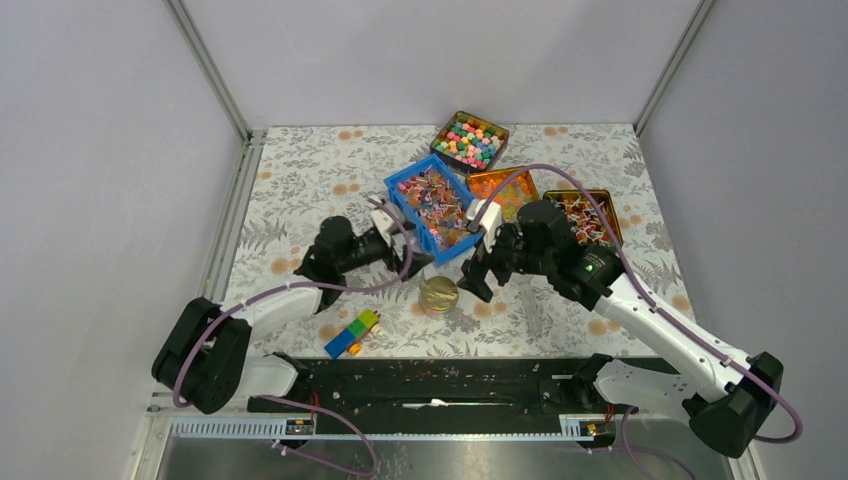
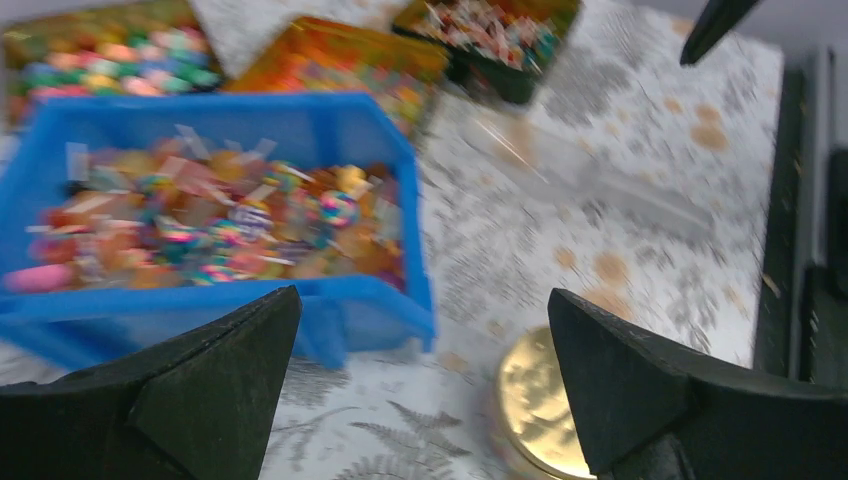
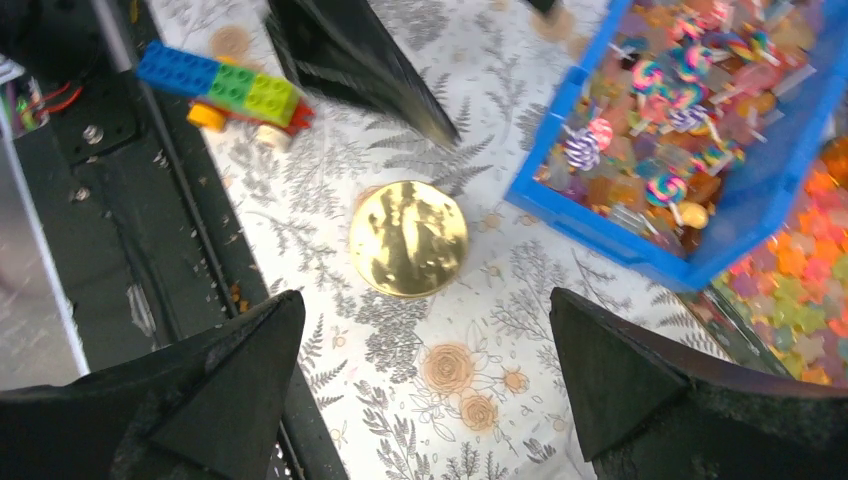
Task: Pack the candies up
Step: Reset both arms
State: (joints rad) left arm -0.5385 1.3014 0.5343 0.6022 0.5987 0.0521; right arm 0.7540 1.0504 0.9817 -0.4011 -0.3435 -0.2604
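The candies [image 1: 436, 203] are small wrapped sweets in pink, white and brownish wrappers, with some swirl lollipops, piled in a blue bin [image 1: 403, 187] at mid table. They also show in the left wrist view [image 2: 200, 225] and the right wrist view [image 3: 680, 110]. My left gripper [image 1: 408, 248] is open and empty, raised at the bin's near left corner [image 2: 425, 385]. My right gripper [image 1: 484, 270] is open and empty, above the cloth at the bin's near right corner [image 3: 425, 390]. A round gold tin [image 1: 439, 295] stands between the two grippers.
A tin of pastel balls [image 1: 470, 140] stands at the back. An orange-filled tin [image 1: 503, 192] and a tin of red and white wrapped sweets [image 1: 587, 214] lie right of the bin. Coloured toy bricks [image 1: 352, 333] lie near the front edge.
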